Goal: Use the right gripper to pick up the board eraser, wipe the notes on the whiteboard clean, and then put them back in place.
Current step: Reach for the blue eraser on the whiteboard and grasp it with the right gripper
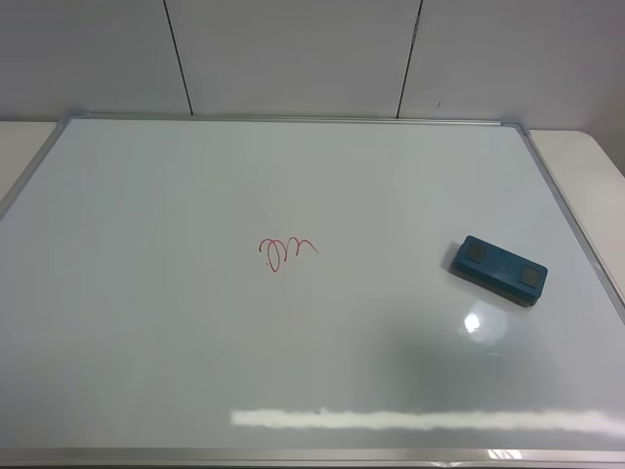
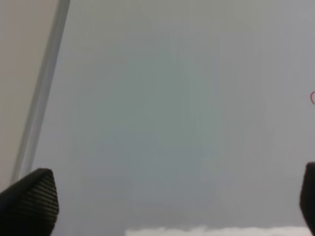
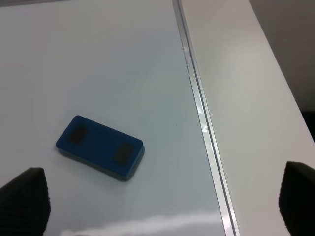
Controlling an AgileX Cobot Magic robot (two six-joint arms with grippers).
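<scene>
The teal-blue board eraser [image 1: 498, 270] lies flat on the whiteboard [image 1: 195, 342], toward its right side, two dark patches facing up. The red looping notes [image 1: 285, 251] sit near the board's middle, apart from the eraser; their edge [image 2: 312, 97] also shows in the left wrist view. Neither arm appears in the exterior high view. In the right wrist view the eraser [image 3: 100, 147] lies ahead of my right gripper [image 3: 162, 204], whose fingertips [image 3: 24, 196] stand wide apart with nothing between them. My left gripper [image 2: 172, 199] is open too, over bare board, fingertips [image 2: 32, 199] far apart.
The board's silver frame [image 3: 204, 128] runs close to the eraser on its right, with a pale tabletop [image 3: 246, 98] beyond it. A grey panelled wall [image 1: 293, 54] stands behind the board. A bright reflection streak [image 1: 420, 420] lies along the board's near edge.
</scene>
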